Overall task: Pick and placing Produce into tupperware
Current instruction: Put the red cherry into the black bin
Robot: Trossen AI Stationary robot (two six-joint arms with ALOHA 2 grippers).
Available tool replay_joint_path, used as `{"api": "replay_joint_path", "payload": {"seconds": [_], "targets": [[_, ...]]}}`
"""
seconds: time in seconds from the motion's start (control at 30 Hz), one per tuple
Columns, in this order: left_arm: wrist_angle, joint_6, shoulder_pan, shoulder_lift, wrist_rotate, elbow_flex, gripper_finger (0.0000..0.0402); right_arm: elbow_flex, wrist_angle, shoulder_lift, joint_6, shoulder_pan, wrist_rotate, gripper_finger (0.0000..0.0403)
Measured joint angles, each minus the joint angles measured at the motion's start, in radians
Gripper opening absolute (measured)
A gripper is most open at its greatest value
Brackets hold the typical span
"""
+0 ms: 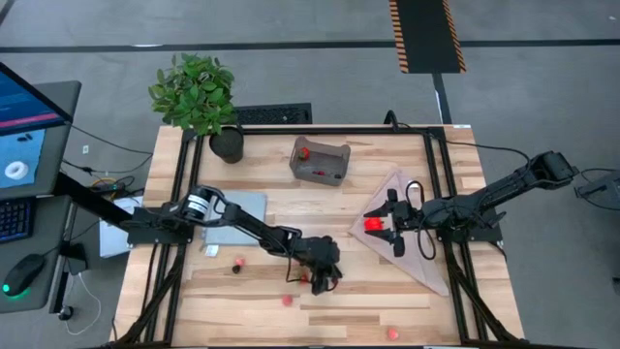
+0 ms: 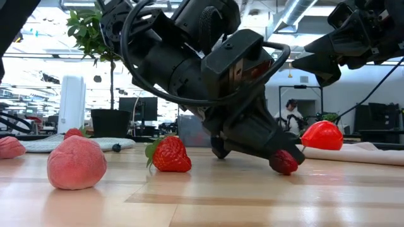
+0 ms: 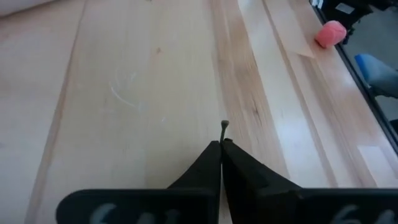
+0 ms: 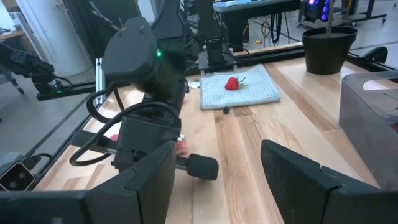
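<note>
Left gripper [image 2: 285, 161] pressed to the wooden table [image 1: 387, 291], my fingers clamped together next to a small dark maroon fruit piece [image 2: 283, 162]. Red strawberry [image 2: 170, 155] lies just beside it. Translucent grey rectangular tub [image 1: 321, 161] sits well apart, beyond my open right gripper [image 1: 392, 231].

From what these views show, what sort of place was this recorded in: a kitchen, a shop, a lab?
Most likely a robotics lab in an open-plan workspace. The wooden table sits in a black frame on grey floor, a monitor stands beside it, and the low view shows exposed ceiling ducts and more screens behind.
</note>
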Motion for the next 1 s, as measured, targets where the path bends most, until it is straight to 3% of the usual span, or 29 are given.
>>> {"api": "replay_joint_path", "payload": {"seconds": [0.13, 0.4, 0.77, 1.0], "targets": [[0.021, -0.004, 0.031, -0.003, 0.053, 0.0, 0.0, 0.0, 0.0, 0.0, 0.0, 0.0, 0.0, 0.026], [-0.01, 0.057, 0.124, -0.094, 0.058, -0.02, 0.0, 0.0, -0.003, 0.0, 0.0, 0.0, 0.0, 0.026], [-0.057, 0.169, 0.216, -0.365, -0.096, -0.178, 0.0, 0.001, -0.008, 0.0, 0.007, 0.0, 0.0, 0.026], [-0.049, 0.233, 0.343, -0.467, -0.165, -0.226, 0.0, 0.001, 0.001, 0.0, 0.007, 0.0, 0.0, 0.026]]}}
